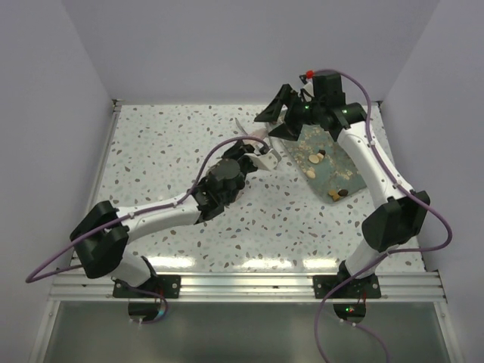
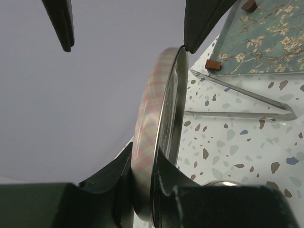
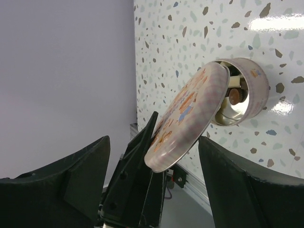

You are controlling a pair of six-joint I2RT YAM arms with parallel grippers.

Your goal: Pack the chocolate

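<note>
My left gripper point(image 1: 255, 157) is shut on the rim of the round tin lid point(image 2: 156, 137) and holds it on edge, tilted over the open round metal tin point(image 3: 249, 88). The lid's printed face shows in the right wrist view point(image 3: 190, 114). A few brown chocolate lumps point(image 3: 234, 95) lie inside the tin. More chocolate lumps point(image 1: 318, 157), dark and pale, lie on the floral tray point(image 1: 327, 174) at the right. My right gripper point(image 1: 277, 113) is open and empty, just behind the lid, with its fingers point(image 3: 71, 190) either side of the lid.
Metal tongs point(image 2: 247, 102) lie on the terrazzo table between the lid and the floral tray point(image 2: 266, 42). Grey walls close in the table at the back and both sides. An aluminium rail point(image 1: 249, 283) runs along the near edge.
</note>
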